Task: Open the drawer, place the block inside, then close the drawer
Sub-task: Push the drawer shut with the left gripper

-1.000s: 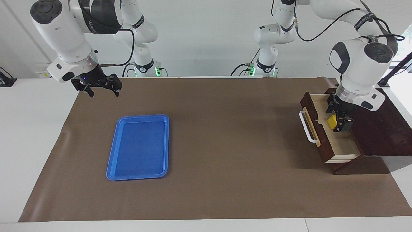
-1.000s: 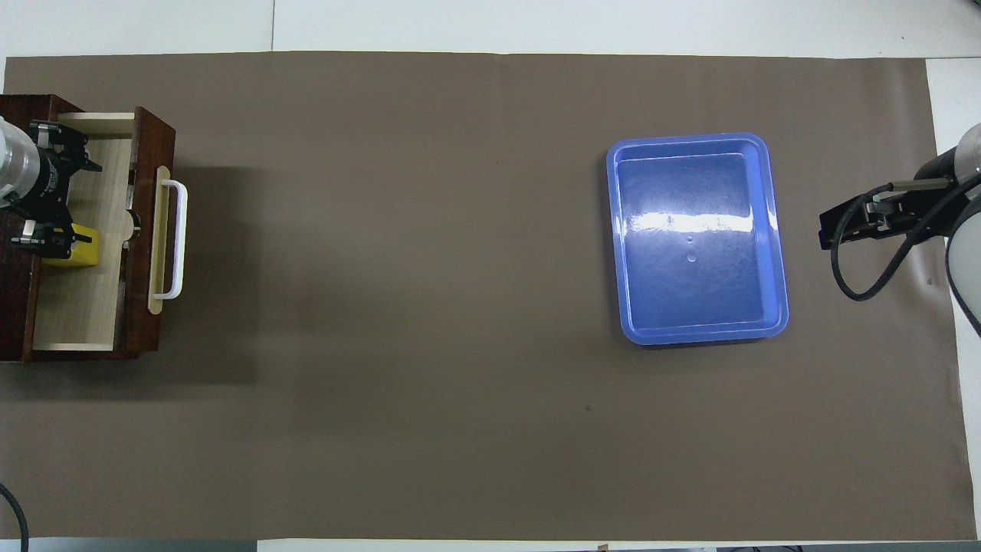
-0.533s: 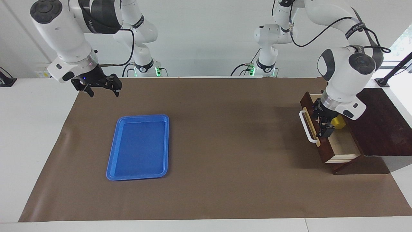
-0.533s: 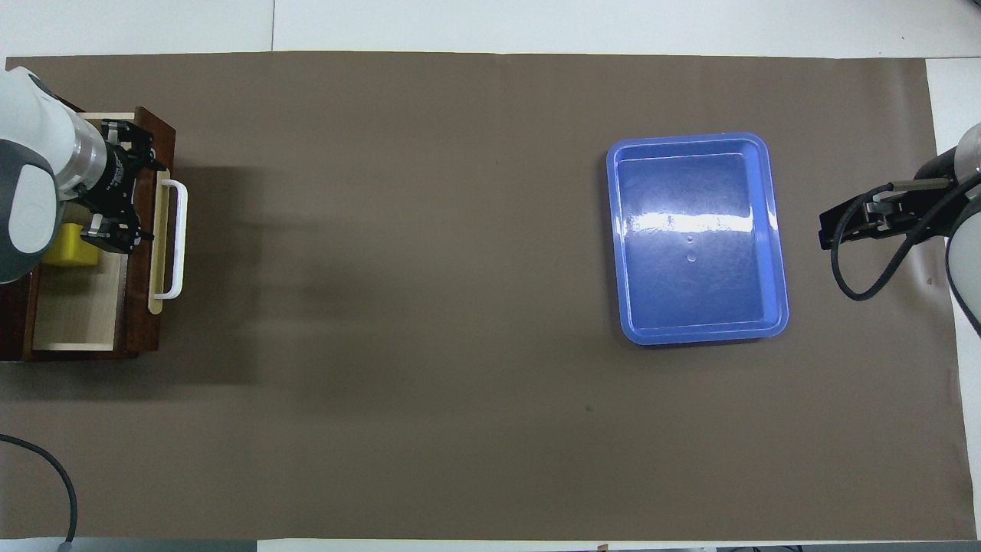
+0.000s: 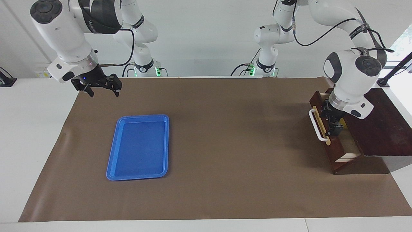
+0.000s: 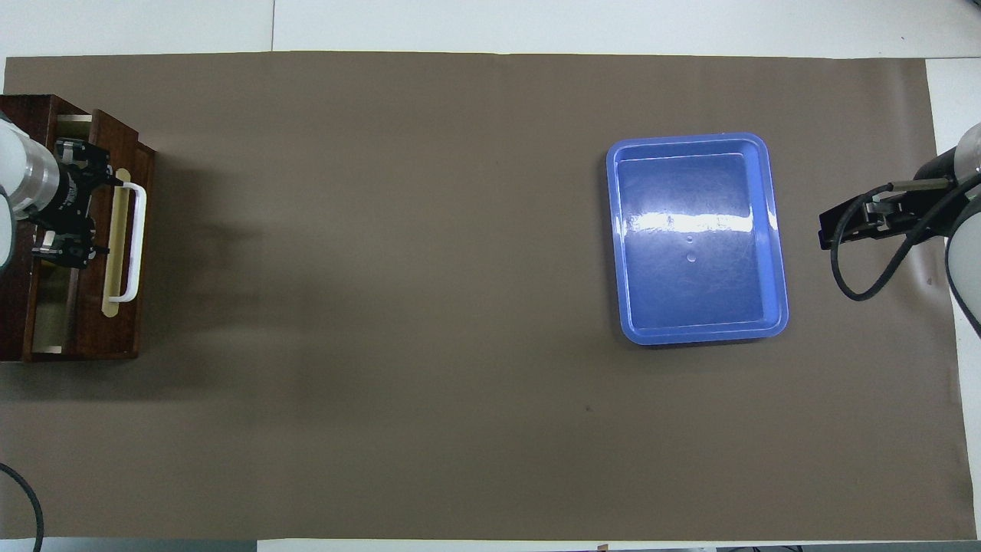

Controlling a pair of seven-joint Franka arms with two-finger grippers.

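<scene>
The drawer [image 5: 335, 158] of the dark brown wooden box [image 5: 383, 129] stands partly open at the left arm's end of the table, with only a narrow strip of its pale interior showing. My left gripper [image 5: 331, 120] is open and holds nothing, low against the top edge of the drawer front beside the white handle [image 5: 317, 127]. A sliver of the yellow block [image 5: 343, 123] shows inside the drawer by the gripper. From overhead the left gripper [image 6: 83, 207] lies along the drawer front [image 6: 88, 322]. My right gripper [image 5: 103, 91] hangs open and waits above the right arm's end of the mat.
A blue tray [image 5: 138, 148] lies on the brown mat toward the right arm's end, seen overhead as the tray [image 6: 697, 238] beside the right gripper [image 6: 828, 228]. A wide stretch of mat separates tray and box.
My left gripper left the block in the drawer and moved to the drawer front. The drawer has slid most of the way into the box, covering most of the block. The right arm stayed still.
</scene>
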